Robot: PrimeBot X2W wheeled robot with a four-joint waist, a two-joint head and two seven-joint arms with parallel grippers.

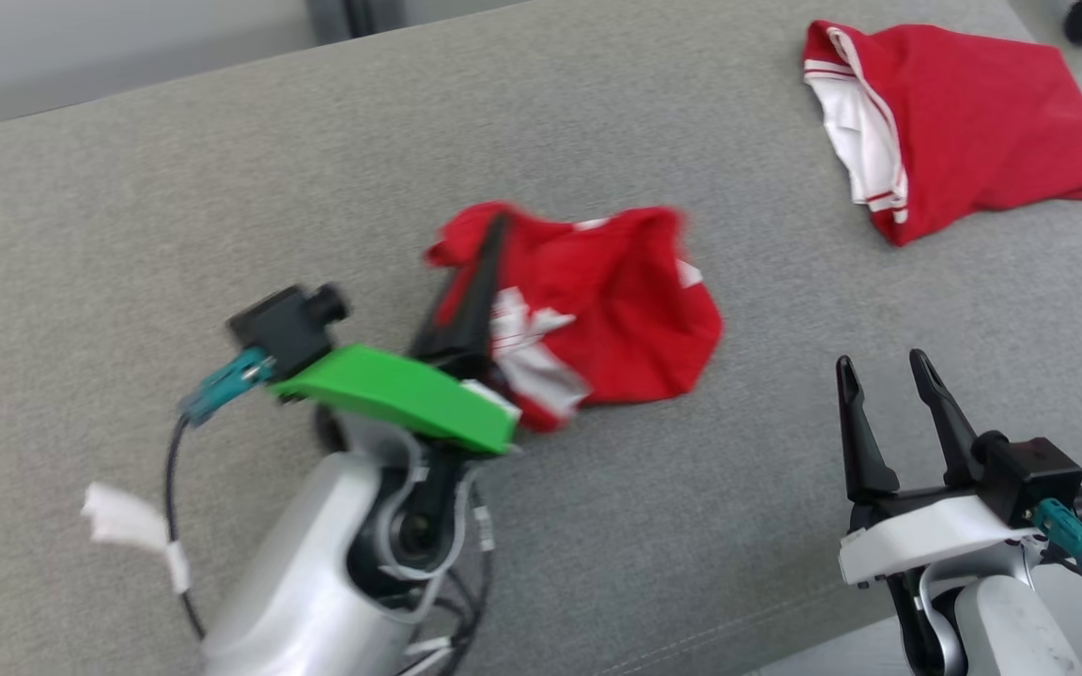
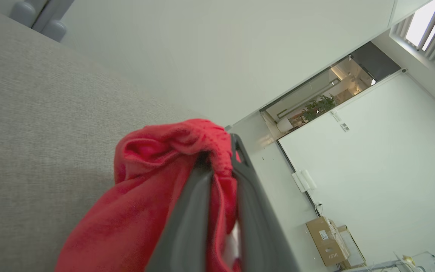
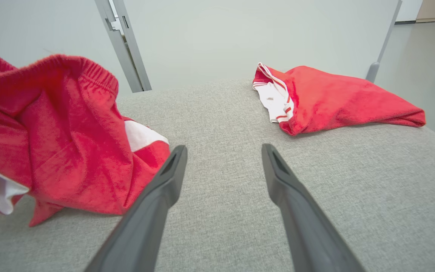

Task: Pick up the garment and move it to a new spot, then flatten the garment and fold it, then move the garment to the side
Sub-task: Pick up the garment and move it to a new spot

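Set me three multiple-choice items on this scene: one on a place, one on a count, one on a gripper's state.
1. In the head view, where does the far red garment lie on the grey surface?
A. upper right
B. lower left
C. centre

2. How many red garments are in view?
A. one
B. two
C. three

3. The left gripper is:
A. open and empty
B. shut on the crumpled red garment
C. open above it

Answers:
1 A, it sits near the surface's far right edge.
2 B, the far one and the crumpled one.
3 B, the left wrist view shows red cloth pinched between its fingers.
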